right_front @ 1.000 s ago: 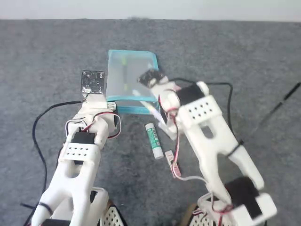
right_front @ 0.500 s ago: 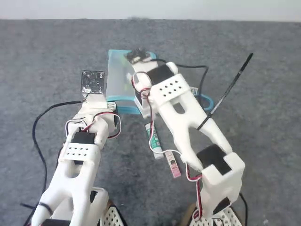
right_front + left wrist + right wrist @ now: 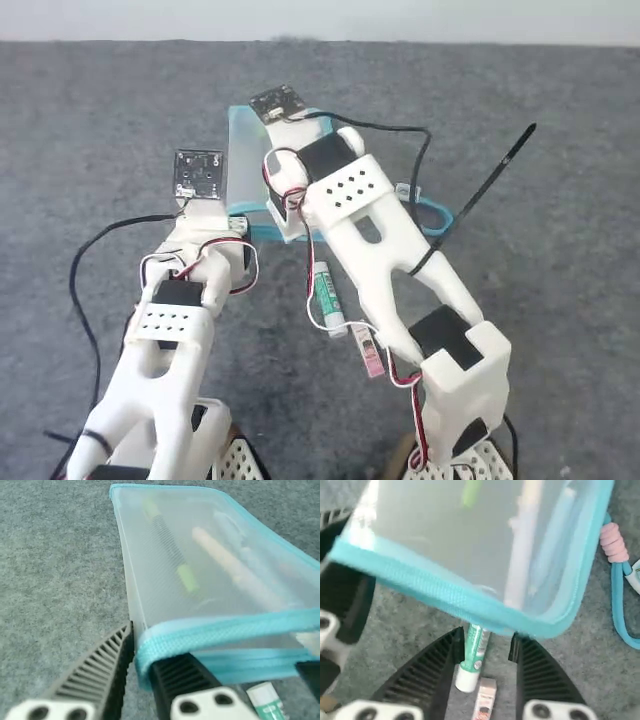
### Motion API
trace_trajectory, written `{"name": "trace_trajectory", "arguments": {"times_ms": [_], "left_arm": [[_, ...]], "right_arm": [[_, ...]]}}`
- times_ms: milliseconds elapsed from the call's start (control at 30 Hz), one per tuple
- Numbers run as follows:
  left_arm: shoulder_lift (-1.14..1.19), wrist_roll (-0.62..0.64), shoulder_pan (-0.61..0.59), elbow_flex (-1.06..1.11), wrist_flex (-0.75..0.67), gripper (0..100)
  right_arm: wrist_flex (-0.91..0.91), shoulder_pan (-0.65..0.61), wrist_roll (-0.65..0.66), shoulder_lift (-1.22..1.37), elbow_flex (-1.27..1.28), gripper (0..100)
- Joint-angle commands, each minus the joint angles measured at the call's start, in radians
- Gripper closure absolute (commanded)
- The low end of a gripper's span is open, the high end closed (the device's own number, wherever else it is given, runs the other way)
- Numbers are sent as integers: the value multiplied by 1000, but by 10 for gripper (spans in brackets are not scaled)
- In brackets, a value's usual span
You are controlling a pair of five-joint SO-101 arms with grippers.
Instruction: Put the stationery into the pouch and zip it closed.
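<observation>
Pouch (image 3: 200, 580) lies on grey carpet (image 3: 90, 110), mouth toward arms, green pen (image 3: 170, 545) + pencil (image 3: 235, 570) inside. Left gripper (image 3: 141, 650) clamped on near corner of teal edge. Right gripper (image 3: 487, 636) hovers over same edge, jaws apart, empty. Glue stick (image 3: 472, 655) + small pink piece (image 3: 484, 700) on carpet just beside mouth, not yet in. Loading step, approx halfway imo. Next: right gripper drops onto glue stick, pinches across barrel, slides it in w/ mouth held; zip after.

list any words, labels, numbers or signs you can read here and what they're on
Nothing can be read.
glue stick: green label with white print, too blurred to read.
small pink piece beside it: faint marks, too small to read.
pouch: no print visible on its clear face or teal edging.
</observation>
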Motion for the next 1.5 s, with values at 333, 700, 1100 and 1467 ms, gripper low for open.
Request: {"name": "trace_trajectory", "arguments": {"times_ms": [333,700,1100,1467], "left_arm": [[-14,-43,-80,-36,-32,988],[-6,-43,-63,-31,-32,988],[-6,-43,-63,-31,-32,988],[-6,-43,-61,-31,-32,988]], "right_arm": [[-163,104,233,-743,624,903],[-573,-76,235,-892,1274,903],[-679,-119,186,-627,1280,849],[-711,-119,186,-541,1275,786]]}}
